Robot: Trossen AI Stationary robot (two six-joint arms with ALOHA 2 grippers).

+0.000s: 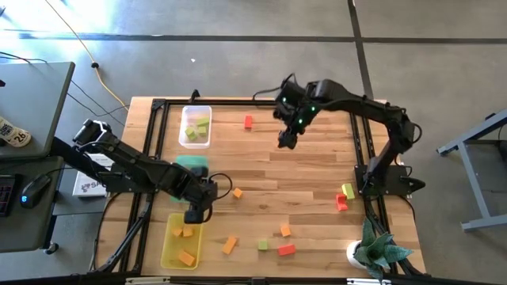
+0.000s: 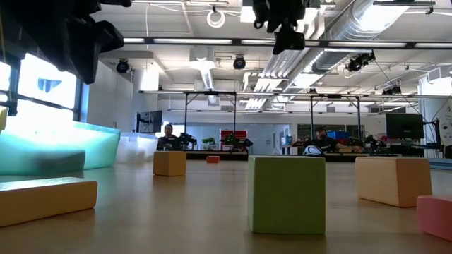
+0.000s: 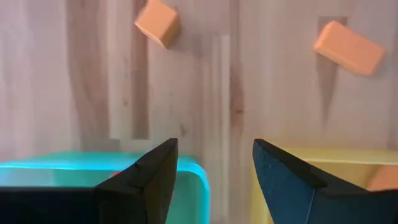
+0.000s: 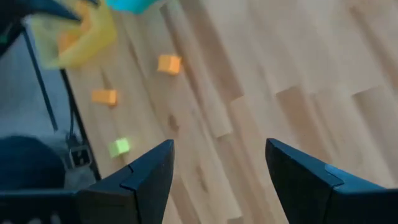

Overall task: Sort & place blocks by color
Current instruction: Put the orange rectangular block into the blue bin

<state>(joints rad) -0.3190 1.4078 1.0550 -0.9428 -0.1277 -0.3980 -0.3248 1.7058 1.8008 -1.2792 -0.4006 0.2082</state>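
Observation:
Small blocks lie scattered on the wooden table [image 1: 309, 178]: red ones [image 1: 248, 122] [image 1: 286, 250] [image 1: 341, 203], orange ones [image 1: 237, 192] [image 1: 285, 230] [image 1: 230, 245] and yellow-green ones [image 1: 262, 245] [image 1: 348, 191]. The clear tray [image 1: 195, 127] holds yellow-green blocks. The yellow tray [image 1: 181, 241] holds orange blocks. My left gripper [image 1: 194, 214] [image 3: 214, 168] hangs open and empty between the teal tray [image 3: 74, 171] and the yellow tray [image 3: 336, 162]. My right gripper [image 1: 287, 141] [image 4: 217, 168] hangs open and empty high over bare wood at the table's far middle.
The teal tray [image 1: 192, 164] sits between the clear and yellow trays on the left side. A potted plant [image 1: 376, 253] stands at the near right corner. A black frame [image 1: 150, 150] rims the table. Bare wood lies in the table's middle.

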